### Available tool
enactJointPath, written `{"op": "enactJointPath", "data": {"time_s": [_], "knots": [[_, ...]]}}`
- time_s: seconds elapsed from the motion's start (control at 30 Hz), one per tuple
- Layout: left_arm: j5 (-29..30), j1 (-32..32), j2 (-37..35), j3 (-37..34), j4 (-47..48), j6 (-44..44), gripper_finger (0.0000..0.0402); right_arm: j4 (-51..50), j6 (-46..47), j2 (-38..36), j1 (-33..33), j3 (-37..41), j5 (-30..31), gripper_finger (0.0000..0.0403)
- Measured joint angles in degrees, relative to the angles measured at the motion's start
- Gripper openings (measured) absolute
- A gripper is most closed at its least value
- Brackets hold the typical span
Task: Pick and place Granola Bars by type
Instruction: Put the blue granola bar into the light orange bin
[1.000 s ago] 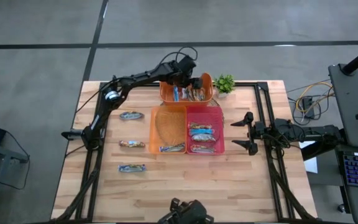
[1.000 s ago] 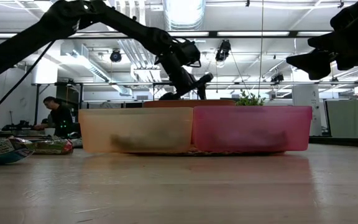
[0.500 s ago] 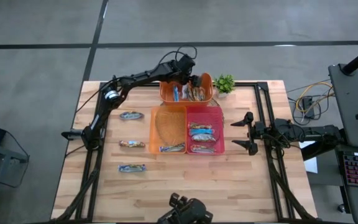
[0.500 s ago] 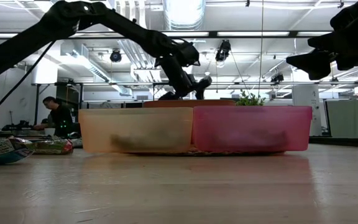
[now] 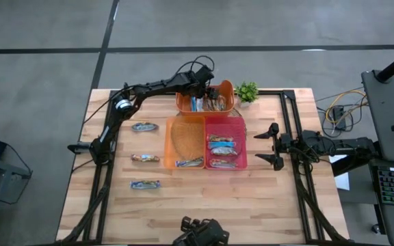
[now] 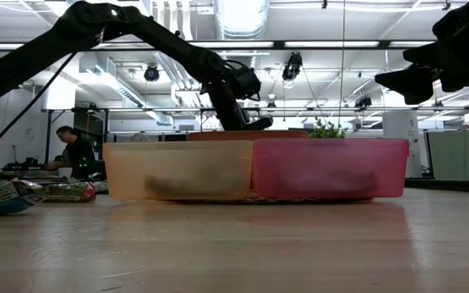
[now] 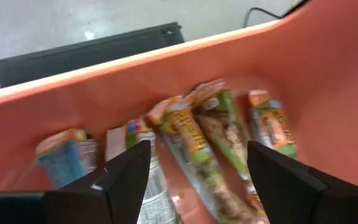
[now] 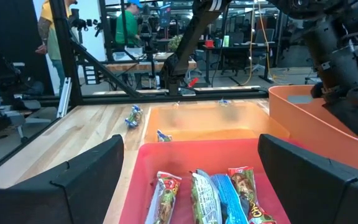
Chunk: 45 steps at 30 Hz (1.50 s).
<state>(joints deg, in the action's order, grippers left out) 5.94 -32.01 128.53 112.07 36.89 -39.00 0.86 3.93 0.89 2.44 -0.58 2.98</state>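
Observation:
My left gripper [image 5: 204, 89] is open and hangs low over the dark orange bin [image 5: 182, 106] at the table's far edge. In its wrist view the fingers stand either side of several greenish-gold and blue-silver Granola Bars [image 7: 194, 134] lying on the bin floor. More bars lie in the pink bin [image 5: 224, 149], one lies in the pale orange bin [image 5: 189, 162], and three lie flat on the table's left part [image 5: 144, 158]. My right gripper [image 5: 268, 145] waits open, raised, to the right of the pink bin.
A small green potted plant [image 5: 247, 91] stands just right of the dark orange bin. The pale orange bin [image 6: 177, 168] and the pink bin [image 6: 330, 167] sit side by side mid-table. Bare wood lies along the near edge. People are in the room beyond the table.
My left gripper has come down toward the dark orange bin and shifted a little toward the table's left, its fingers now near the rim. The bars and my right arm have stayed where they were.

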Motion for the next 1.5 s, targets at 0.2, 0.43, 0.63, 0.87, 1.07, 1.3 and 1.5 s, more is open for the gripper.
{"op": "enactJointPath", "data": {"time_s": [0.2,0.43,0.63,0.87,1.07,1.3,1.5], "knots": [[0.3,0.0,0.0,1.3,-0.8,1.5,0.0248,0.0,0.0,0.0,0.0,0.0,0.0,0.0359],[-3.9,0.5,-0.4,10.9,6.5,8.0,0.0248,0.0,0.1,0.0,0.0,0.0,0.0,0.0359],[-3.9,3.5,-0.5,19.8,20.2,18.5,0.0248,0.0,0.0,0.0,0.0,0.0,0.0,0.0359],[-5.0,8.2,-4.8,18.5,24.9,29.3,0.0248,0.0,0.1,0.0,0.0,0.0,0.0,0.0359],[-6.6,12.4,-11.7,8.1,25.1,34.1,0.0248,0.0,0.0,0.0,0.0,0.0,0.0,0.0359],[-6.4,16.5,-21.8,-9.6,23.7,36.8,0.0248,0.0,0.1,0.0,0.0,0.0,0.0,0.0359],[-3.7,21.3,-30.9,-21.8,24.3,37.4,0.0248,0.0,0.0,0.0,0.0,0.0,0.0,0.0359]]}}
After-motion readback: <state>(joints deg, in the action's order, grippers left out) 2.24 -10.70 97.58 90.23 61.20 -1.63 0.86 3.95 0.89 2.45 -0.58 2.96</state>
